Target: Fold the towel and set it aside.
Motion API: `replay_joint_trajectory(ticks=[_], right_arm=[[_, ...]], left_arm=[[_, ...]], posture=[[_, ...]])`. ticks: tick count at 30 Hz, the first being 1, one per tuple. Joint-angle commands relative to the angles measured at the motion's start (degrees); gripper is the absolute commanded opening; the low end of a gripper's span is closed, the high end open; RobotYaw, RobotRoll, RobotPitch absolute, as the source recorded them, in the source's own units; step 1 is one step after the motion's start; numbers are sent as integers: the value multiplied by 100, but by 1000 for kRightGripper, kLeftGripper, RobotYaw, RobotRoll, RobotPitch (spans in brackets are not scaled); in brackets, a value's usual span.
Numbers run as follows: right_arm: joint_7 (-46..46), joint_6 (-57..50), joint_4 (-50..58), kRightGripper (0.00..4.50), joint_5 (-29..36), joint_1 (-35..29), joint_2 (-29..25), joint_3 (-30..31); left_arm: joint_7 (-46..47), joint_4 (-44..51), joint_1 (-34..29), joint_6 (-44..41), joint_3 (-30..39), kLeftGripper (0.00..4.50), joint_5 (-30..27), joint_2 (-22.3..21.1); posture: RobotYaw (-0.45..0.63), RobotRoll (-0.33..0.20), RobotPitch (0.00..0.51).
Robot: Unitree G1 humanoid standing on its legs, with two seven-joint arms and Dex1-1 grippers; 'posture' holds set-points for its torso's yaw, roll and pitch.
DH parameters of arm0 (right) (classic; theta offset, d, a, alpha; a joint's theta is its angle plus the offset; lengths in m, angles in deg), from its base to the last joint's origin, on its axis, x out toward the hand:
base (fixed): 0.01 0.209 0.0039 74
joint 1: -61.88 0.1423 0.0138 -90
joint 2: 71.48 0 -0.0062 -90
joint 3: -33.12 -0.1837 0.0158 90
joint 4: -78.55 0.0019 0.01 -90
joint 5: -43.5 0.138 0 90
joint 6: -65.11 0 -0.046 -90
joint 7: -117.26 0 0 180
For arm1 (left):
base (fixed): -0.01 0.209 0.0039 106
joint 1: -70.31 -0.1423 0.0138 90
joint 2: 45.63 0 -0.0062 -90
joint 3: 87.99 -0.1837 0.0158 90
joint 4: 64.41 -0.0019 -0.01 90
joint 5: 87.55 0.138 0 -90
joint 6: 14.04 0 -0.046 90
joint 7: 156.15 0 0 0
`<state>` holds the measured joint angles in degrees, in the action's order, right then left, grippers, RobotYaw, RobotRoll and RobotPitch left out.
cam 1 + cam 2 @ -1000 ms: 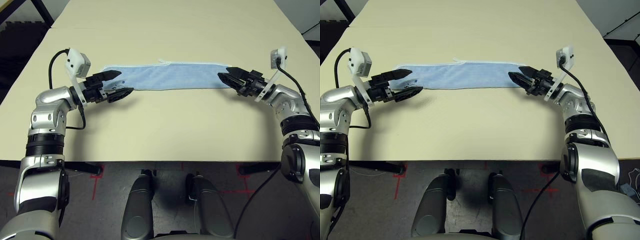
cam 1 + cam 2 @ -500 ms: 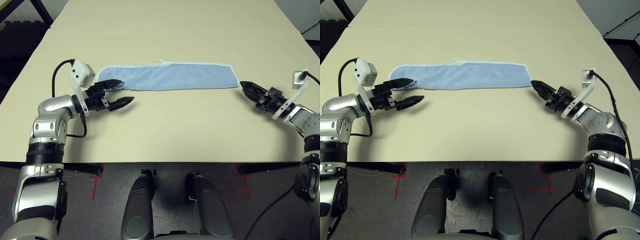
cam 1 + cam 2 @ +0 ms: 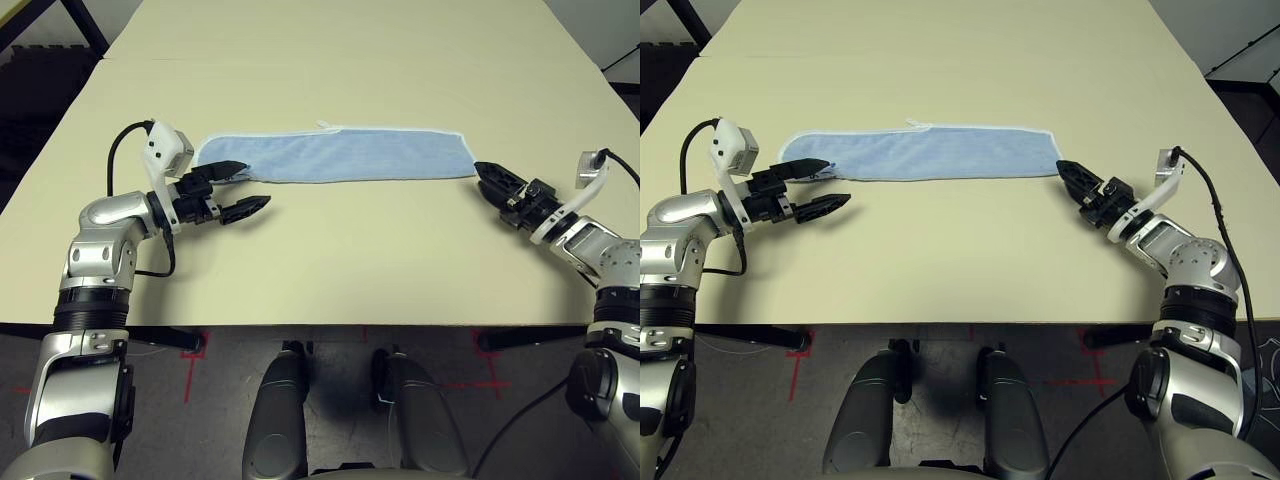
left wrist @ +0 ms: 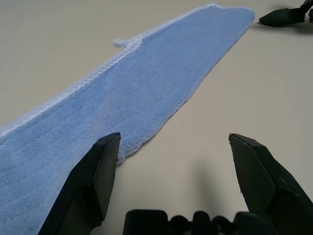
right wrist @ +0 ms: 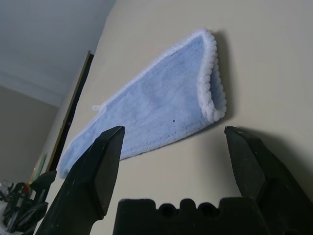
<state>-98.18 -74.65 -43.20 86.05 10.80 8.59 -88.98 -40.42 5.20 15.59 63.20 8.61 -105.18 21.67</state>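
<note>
The towel (image 3: 335, 155) lies folded in a long strip, with the left gripper (image 3: 243, 187) at nine o'clock and right gripper (image 3: 487, 176) at three o'clock, both spread wide, likely ready to grab its ends.

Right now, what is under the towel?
The towel lies flat on the tan table, folded into a long strip, so one layer lies under another. Whether anything else sits beneath cannot be seen; the cloth covers it.
</note>
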Motion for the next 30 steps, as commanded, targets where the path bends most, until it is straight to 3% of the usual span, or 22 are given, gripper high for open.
replay_joint_trajectory(ticks=[1, 18, 21, 30], right_arm=[[260, 35, -307, 4462, -111, 12, 47, 70], [565, 489, -1003, 4462, -225, 457, 233, 237], [587, 547, -1024, 3848, -221, 447, 245, 227], [614, 633, -974, 613, -165, 390, 273, 208]], left_arm=[[21, 175, -127, -55, -82, 4500, -15, 4], [59, 305, -193, -120, -66, 4500, -19, -35], [52, 298, -190, -110, -72, 4500, -12, -39], [31, 302, -189, -110, -101, 4500, -7, -36]], posture=[[44, 0, 206], [54, 0, 202], [52, 0, 201], [46, 0, 193]])
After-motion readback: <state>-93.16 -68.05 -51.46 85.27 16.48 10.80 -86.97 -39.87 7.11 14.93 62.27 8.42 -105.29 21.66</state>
